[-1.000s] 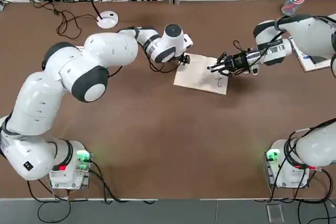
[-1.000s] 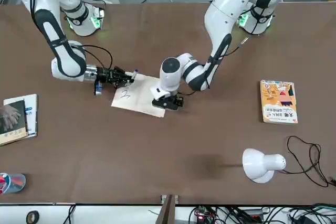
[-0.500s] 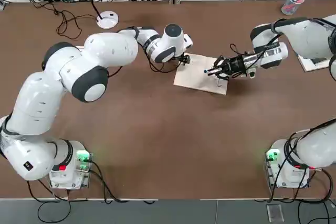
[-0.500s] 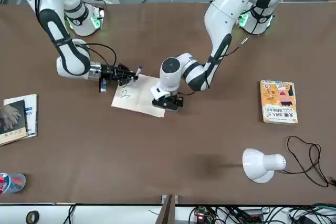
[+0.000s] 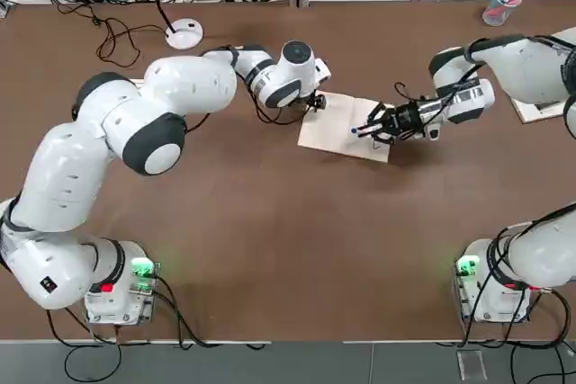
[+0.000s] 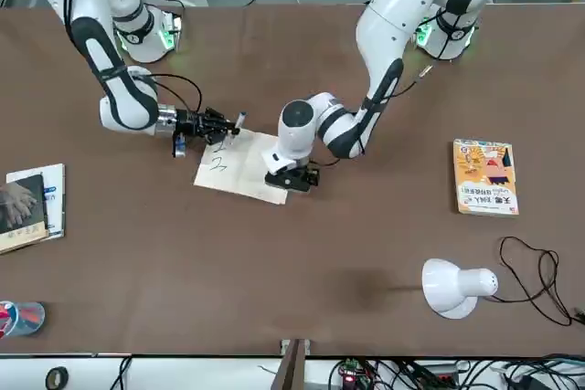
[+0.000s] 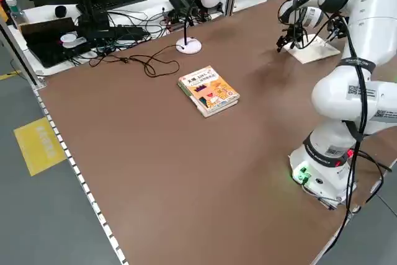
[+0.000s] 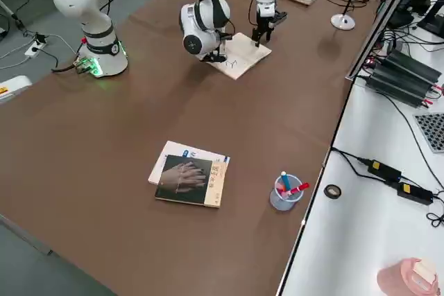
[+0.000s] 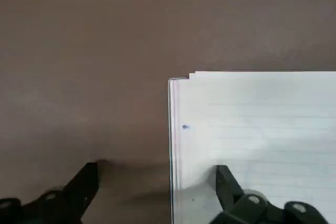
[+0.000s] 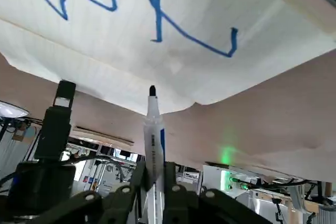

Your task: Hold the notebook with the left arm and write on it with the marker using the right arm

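1 notebook (image 5: pixel 345 127) mid-table, 2 blue scrawls; left gripper (image 5: pixel 315 102) fingers apart, straddling its corner. 1 marker (image 5: pixel 367 127) clamped in right gripper (image 5: pixel 382 122), lying near-level across table, tip toward left arm, over page

The notebook (image 5: pixel 344 127) lies between the two grippers, the left gripper (image 5: pixel 316 102) at its far corner, the right gripper (image 5: pixel 373 127) with the marker (image 5: pixel 363 129) over its opposite edge.
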Controlling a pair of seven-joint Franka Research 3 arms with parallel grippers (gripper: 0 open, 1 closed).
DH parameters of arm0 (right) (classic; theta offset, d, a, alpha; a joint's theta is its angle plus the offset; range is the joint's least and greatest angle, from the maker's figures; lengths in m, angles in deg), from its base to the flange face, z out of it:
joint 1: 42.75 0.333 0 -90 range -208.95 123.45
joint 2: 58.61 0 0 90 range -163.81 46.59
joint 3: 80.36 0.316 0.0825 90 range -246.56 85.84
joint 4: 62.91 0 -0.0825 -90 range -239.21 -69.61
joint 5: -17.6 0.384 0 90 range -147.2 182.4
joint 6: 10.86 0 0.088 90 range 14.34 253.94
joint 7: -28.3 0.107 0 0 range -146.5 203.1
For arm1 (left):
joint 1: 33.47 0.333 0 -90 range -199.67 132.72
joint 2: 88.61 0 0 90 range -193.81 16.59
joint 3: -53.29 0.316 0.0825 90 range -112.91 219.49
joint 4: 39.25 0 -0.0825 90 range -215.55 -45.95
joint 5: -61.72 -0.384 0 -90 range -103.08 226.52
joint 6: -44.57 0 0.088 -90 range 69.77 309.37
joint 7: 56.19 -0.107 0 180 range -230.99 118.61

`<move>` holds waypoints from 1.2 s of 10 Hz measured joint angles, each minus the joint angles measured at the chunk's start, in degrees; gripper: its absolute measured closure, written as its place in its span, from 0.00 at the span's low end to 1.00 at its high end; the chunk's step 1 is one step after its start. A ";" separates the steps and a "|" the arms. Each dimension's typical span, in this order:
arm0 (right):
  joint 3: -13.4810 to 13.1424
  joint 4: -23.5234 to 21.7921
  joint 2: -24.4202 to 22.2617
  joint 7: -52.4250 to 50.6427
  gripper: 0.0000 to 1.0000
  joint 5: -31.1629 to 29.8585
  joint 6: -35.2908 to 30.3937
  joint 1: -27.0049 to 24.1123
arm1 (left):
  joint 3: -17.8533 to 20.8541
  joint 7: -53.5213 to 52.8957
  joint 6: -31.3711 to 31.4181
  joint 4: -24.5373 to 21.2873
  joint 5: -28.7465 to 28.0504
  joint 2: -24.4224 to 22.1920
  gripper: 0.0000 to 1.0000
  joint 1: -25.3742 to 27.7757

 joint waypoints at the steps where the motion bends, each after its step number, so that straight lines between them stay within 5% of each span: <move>1: 0.02 -0.16 0.12 -0.51 0.83 0.00 0.01 0.13 | 0.00 0.00 0.00 0.00 0.00 0.00 0.02 0.00; 12: 0.07 -0.27 1.44 -2.94 0.83 0.02 0.65 1.01 | 0.00 0.00 -0.02 0.01 0.00 0.00 0.02 0.00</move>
